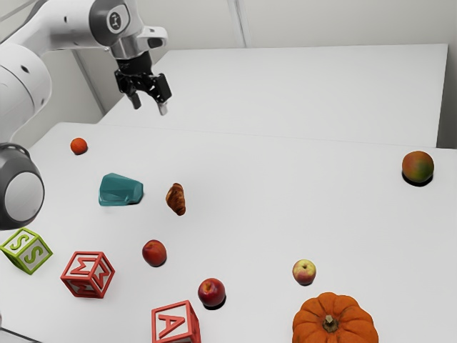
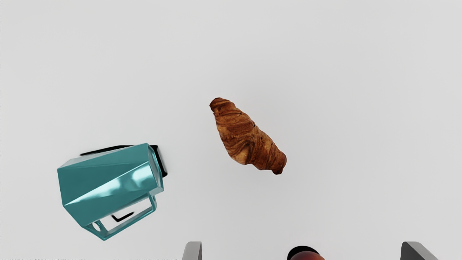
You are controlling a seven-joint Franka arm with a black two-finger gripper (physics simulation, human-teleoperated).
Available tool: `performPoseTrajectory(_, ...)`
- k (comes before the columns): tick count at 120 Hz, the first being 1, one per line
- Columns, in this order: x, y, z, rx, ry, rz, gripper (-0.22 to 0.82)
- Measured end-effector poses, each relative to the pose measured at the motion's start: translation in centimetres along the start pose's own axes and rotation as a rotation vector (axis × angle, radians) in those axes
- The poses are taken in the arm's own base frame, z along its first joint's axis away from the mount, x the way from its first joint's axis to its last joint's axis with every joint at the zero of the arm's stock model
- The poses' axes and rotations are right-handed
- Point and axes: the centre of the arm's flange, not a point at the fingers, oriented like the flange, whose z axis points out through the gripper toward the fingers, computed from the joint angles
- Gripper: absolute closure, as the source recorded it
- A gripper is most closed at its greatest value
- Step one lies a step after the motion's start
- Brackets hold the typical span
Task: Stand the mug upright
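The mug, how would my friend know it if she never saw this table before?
On the white table, look toward the exterior view's left, lower in that view than the gripper. The mug lies on its side near the croissant, not touching it. It's teal with flat, slanted faces and a boxy handle, while the croissant is brown and curvy.

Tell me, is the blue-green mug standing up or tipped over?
Tipped over: the mug lies on its side, its handle sticking out sideways.
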Motion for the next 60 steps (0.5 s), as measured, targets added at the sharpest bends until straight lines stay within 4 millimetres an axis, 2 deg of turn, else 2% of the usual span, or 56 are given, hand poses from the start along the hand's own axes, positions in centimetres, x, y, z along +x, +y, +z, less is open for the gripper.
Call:
performPoseTrajectory(18, -0.4, -0.7, -0.2, 0.004, -0.005, -0.009, 0.00)
performPoseTrajectory(31, -1.8, -1.3, 0.8, -0.013, -0.040, -0.024, 0.00)
performPoseTrajectory(36, -3.2, -3.2, 1.7, -0.032, -0.057, -0.063, 0.00)
performPoseTrajectory(51, -9.2, -10.5, 5.9, -0.158, -0.095, -0.231, 0.00)
performPoseTrajectory(60, -11.5, -13.8, 7.9, -0.210, -0.092, -0.300, 0.00)
